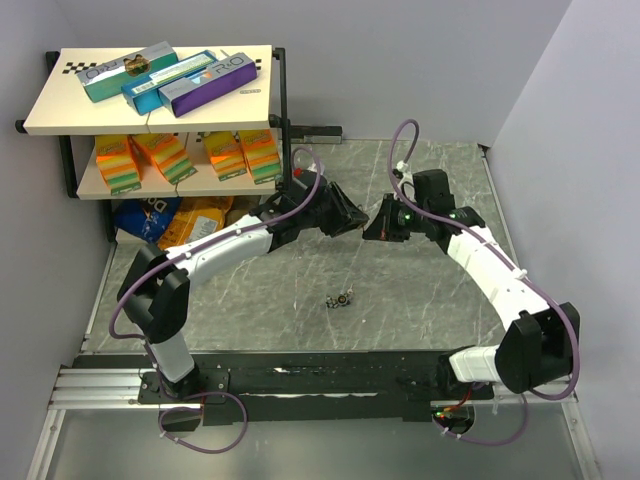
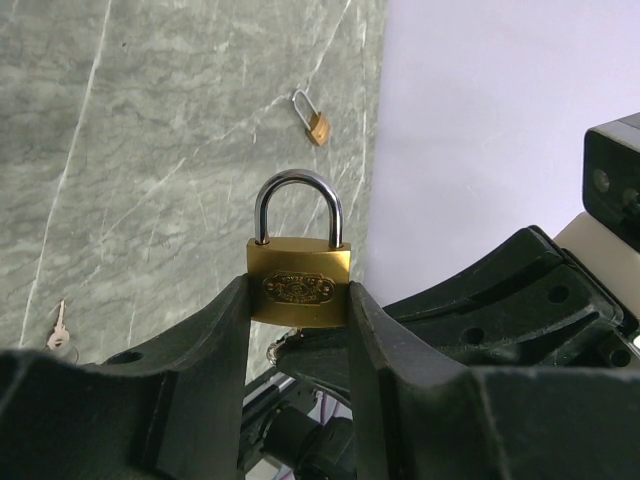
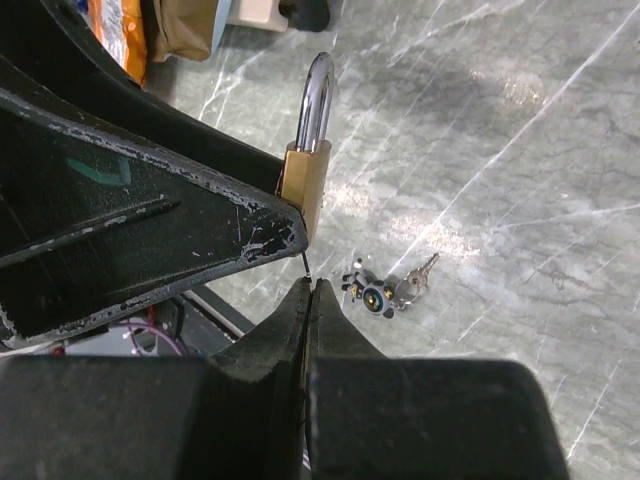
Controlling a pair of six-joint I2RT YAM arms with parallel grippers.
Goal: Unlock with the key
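Left gripper (image 2: 298, 292) is seen part-way closed, its two fingers clamped on the sides of a brass padlock (image 2: 298, 272), which is held upright above the counter (image 1: 250, 300) with the shackle up. Directly under it the right gripper (image 3: 308, 290) is pressed fully together, and a thin dark sliver is pinched at its tips. This is judged to be the key (image 3: 304, 262) seen edge-on, pointing up at the underside of the padlock body. Whether its blade has entered the keyhole cannot be told, since the spot is hidden by the fingers. Both legs of the shackle are seated in the body, so the padlock is taken to be locked. The lifting and steadying of the padlock and the bringing-up of the key appear done. Seating the key, turning it and freeing the shackle are judged to be left. Further out, a key bunch (image 3: 385, 292) is lying on the counter below the two grippers, and a second, smaller padlock (image 2: 316, 124) is lying well apart near the far edge.
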